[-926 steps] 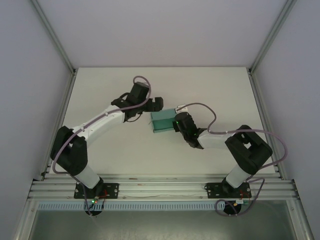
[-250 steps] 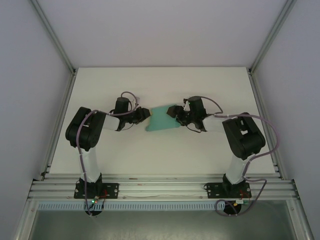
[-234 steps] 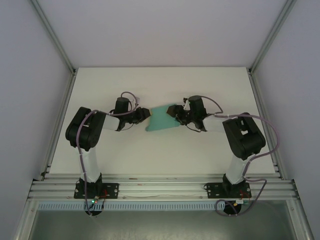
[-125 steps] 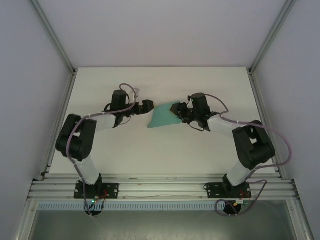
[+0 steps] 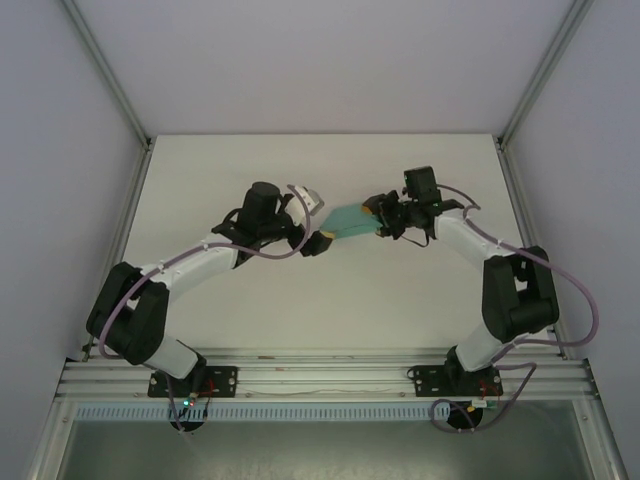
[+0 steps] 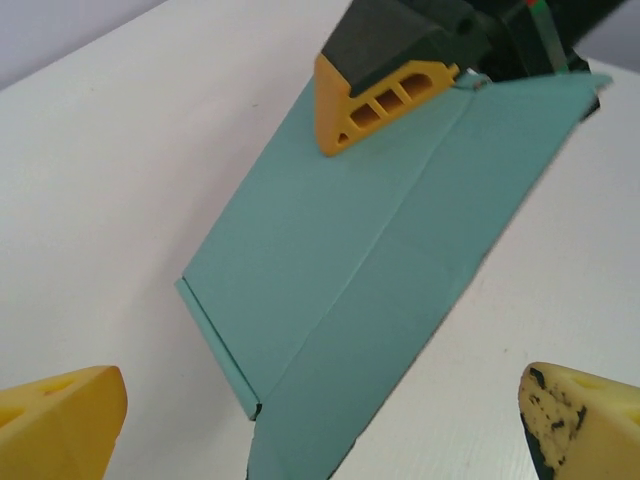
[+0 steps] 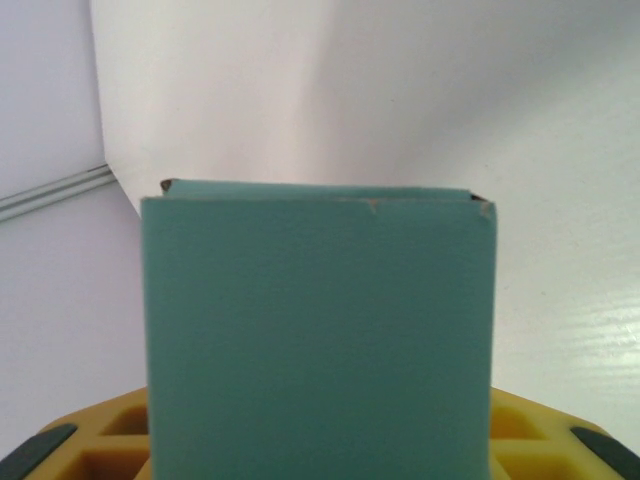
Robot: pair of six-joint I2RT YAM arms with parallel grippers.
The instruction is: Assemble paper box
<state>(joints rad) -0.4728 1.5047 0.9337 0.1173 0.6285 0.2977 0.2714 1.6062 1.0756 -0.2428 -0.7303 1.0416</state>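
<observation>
Centre frame, the paper box (image 5: 349, 220) is clamped by the right gripper (image 5: 384, 214), the left gripper (image 5: 318, 222) spread wide alongside; it could be buckled by a skewed push.

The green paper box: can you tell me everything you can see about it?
The paper box is thin, matte teal-green card, folded at an angle, with one long crease down its middle and a narrow folded lip at one end. The right gripper is shut on the opposite end, one yellow finger pressed on top. The left gripper is open at the lip end, fingers apart, not touching. It lies over the white table; whether it touches it is unclear.
</observation>
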